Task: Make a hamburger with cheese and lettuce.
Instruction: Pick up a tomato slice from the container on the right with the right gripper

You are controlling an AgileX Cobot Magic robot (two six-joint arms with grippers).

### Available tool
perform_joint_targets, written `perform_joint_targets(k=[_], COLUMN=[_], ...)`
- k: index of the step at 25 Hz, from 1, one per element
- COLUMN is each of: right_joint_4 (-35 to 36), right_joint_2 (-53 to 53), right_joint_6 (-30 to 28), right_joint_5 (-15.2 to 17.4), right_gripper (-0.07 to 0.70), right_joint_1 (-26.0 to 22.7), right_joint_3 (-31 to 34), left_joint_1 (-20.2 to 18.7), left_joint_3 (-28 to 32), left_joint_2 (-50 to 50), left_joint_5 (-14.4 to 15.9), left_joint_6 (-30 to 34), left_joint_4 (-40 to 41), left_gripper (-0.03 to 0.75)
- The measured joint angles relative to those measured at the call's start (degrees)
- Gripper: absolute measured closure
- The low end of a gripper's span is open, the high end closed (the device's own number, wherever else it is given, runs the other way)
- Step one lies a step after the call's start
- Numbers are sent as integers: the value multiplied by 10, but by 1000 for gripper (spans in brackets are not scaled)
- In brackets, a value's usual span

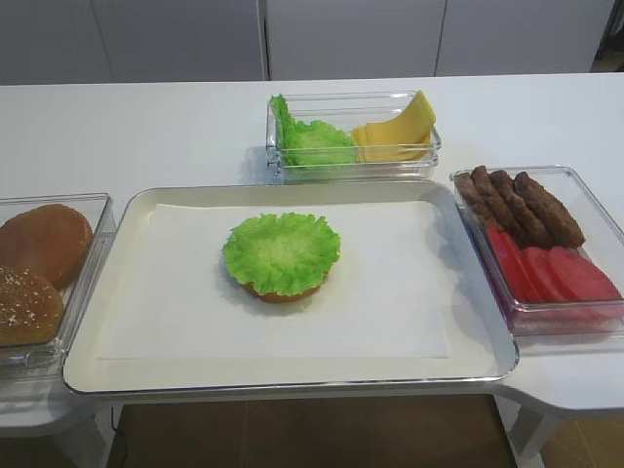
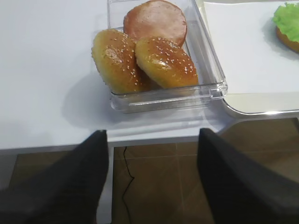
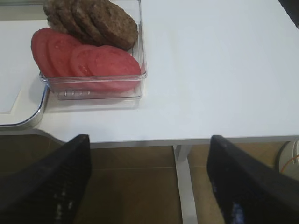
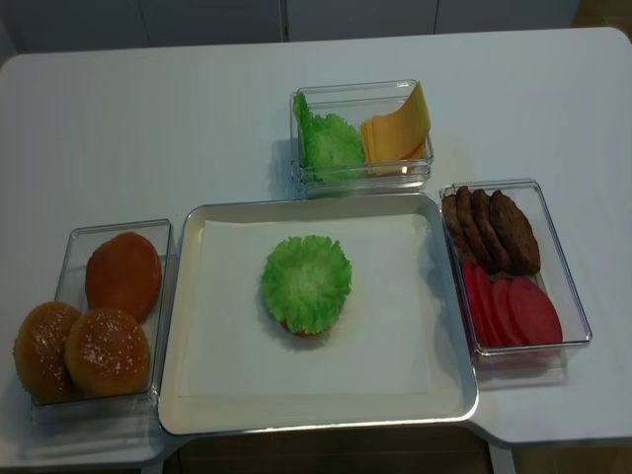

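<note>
**Burger station, stock on the white table**

While both arms hang back off the near table edge, the items lie as follows.

Item 1: hamburger [image 4: 306, 286], unfinished. Tan bun base with one frilly lettuce leaf [image 1: 282, 252] laid on top, the leaf leaving the bun's near edge showing. It sits near the middle of white paper lining a metal tray [image 4: 173, 385].

Item 2: clear box [image 1: 351, 168] behind the tray. Spare green leaves [image 4: 329, 143] on its left side; cheese [image 4: 397, 128], pale yellow slices leaning against the right wall.

Item 3: clear box [image 4: 573, 316] just right of the tray. Brown patties [image 4: 494, 229] overlapped at the far end, red tomato slices [image 3: 84, 58] overlapped at the near end.

Item 4: clear box [image 2: 205, 79] just left of the tray. Two sesame-topped bun halves [image 2: 140, 60] at the near end, one plain brown bun half [image 2: 155, 21] behind them.

Item 5: left gripper [image 2: 152, 182]. Dark fingers well apart, holding nothing, above table height in front of the bun box.

Item 6: right gripper [image 3: 147, 179]. Fingers spread wide, holding nothing, above table height near the patty-and-tomato box.
</note>
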Motion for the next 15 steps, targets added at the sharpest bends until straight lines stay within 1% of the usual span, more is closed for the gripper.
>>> perform_joint_targets(k=[15], right_joint_4=[0], right_joint_2=[0], right_joint_6=[-2], right_joint_5=[0], right_gripper=[26], right_joint_1=[0], right_joint_3=[0], left_joint_1=[0], left_joint_3=[0], left_joint_2=[0], left_joint_5=[0], left_joint_6=[0], left_joint_4=[0], left_gripper=[270])
